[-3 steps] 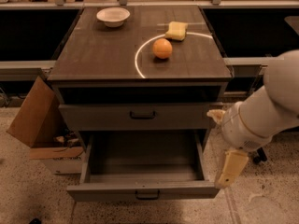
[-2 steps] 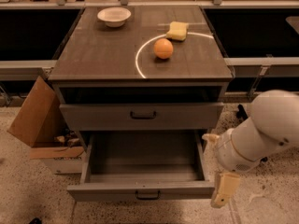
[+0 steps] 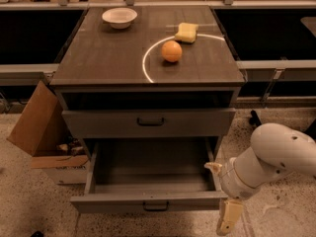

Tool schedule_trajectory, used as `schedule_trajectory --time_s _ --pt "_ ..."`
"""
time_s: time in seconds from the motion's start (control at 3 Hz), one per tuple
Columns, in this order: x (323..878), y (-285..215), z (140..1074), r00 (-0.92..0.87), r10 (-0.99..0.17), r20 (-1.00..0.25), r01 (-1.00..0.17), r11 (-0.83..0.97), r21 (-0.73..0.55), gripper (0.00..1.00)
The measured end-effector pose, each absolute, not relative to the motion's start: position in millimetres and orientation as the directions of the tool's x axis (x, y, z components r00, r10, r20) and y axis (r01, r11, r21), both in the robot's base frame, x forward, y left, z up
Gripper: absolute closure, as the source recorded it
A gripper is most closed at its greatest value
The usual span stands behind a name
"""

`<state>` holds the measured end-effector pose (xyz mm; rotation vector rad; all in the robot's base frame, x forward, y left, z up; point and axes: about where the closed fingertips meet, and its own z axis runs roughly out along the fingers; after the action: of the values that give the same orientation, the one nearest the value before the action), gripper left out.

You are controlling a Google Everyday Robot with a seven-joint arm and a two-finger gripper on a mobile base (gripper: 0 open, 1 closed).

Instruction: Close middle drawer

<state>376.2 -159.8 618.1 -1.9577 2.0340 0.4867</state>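
Observation:
The middle drawer (image 3: pixel 148 200) of the grey cabinet is pulled far out, and its deep box looks empty. Its flat front with a small dark bar handle (image 3: pixel 156 207) faces me low in the camera view. Above it the top drawer front (image 3: pixel 148 123) sits slightly out, with a dark gap over it. My gripper (image 3: pixel 222 194) is at the open drawer's front right corner, right beside it. One cream finger (image 3: pixel 229 220) hangs below the drawer front and the other tip (image 3: pixel 213 167) is by the drawer's right side. It is open and holds nothing.
On the cabinet top (image 3: pixel 108 58) are a white bowl (image 3: pixel 119 17), an orange (image 3: pixel 171 51) and a yellow sponge (image 3: pixel 186 32). An open cardboard box (image 3: pixel 42 132) stands on the floor to the cabinet's left. Dark shelving runs behind on both sides.
My arm has dropped lower and moved left, bringing the gripper from beside the cabinet's right side down to the open drawer's front right corner. The drawer has not moved.

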Motion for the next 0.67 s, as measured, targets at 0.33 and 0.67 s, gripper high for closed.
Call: schedule_trajectory --time_s 0.33,0.67 --pt "368 -159 591 -0.019 -0.902 -0.432 -0.999 0.002 0.038 0.00" --pt "361 -155 557 0.019 -0.893 -0.450 -0.999 -0.038 0.033 0.00"
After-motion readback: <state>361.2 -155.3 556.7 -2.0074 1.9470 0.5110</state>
